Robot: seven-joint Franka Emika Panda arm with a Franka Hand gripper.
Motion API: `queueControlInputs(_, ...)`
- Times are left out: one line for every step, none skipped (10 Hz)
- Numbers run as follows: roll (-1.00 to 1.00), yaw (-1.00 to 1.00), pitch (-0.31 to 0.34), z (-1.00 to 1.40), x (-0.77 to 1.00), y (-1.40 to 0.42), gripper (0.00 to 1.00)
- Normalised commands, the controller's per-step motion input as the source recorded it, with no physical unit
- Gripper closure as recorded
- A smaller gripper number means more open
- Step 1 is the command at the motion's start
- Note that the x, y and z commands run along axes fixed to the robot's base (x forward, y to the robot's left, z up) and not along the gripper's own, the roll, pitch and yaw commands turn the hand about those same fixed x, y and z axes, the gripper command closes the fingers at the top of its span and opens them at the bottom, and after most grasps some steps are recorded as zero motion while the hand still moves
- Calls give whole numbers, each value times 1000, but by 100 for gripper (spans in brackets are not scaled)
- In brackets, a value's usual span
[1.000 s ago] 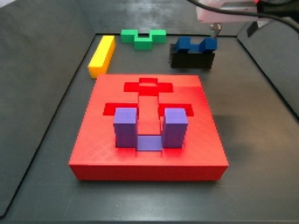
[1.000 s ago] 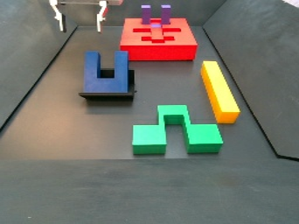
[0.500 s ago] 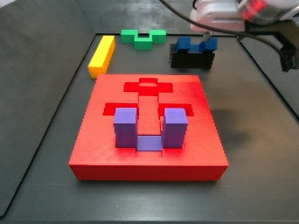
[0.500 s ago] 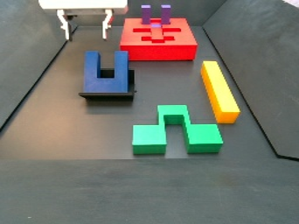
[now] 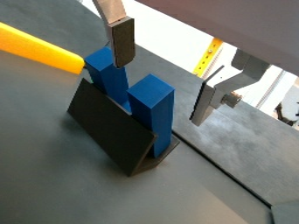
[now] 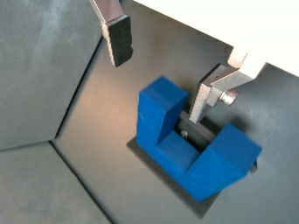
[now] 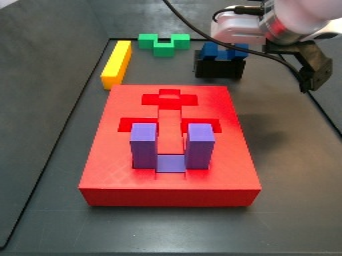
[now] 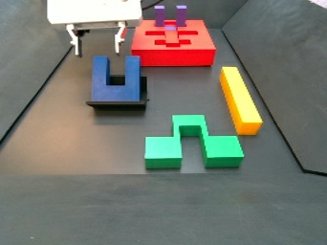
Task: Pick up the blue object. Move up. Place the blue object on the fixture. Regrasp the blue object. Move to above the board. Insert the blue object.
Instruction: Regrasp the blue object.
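The blue object point(image 8: 115, 77), a dark blue U-shaped block, stands prongs-up on the black fixture point(image 8: 121, 101); both side views show it point(image 7: 221, 52). My gripper point(image 8: 98, 40) is open and empty, just above and slightly behind the block. In both wrist views the block point(image 5: 149, 101) point(image 6: 187, 147) sits below my gripper point(image 5: 163, 70) point(image 6: 163, 70), with one finger point(image 5: 121, 39) out beyond a prong's outer side and the other finger point(image 6: 208, 101) by the gap between the prongs. The fingers do not touch it. The red board point(image 7: 120, 170) lies nearby.
A purple U-shaped block point(image 7: 171, 145) stands in the board's cut-out. A long yellow bar point(image 8: 239, 98) and a green block point(image 8: 192, 144) lie on the dark floor. Raised walls edge the floor.
My gripper has come from the far corner toward the blue object and lowered over it, jaws still open. The blocks have not moved.
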Motion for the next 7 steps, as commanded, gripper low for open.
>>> queueControlInputs(174,37,343,-146,451,54,0)
queueControlInputs(203,49,374,-106,569,31,0)
queueControlInputs(249,26,403,-94,826,0,0)
queueControlInputs(249,0,360,-134,806,0,0)
queueControlInputs(231,0,346,-149,777,20,0)
queueControlInputs(129,0,249,-131,743,0,0)
queueControlInputs(-51,-14,120,-83,720,0,0)
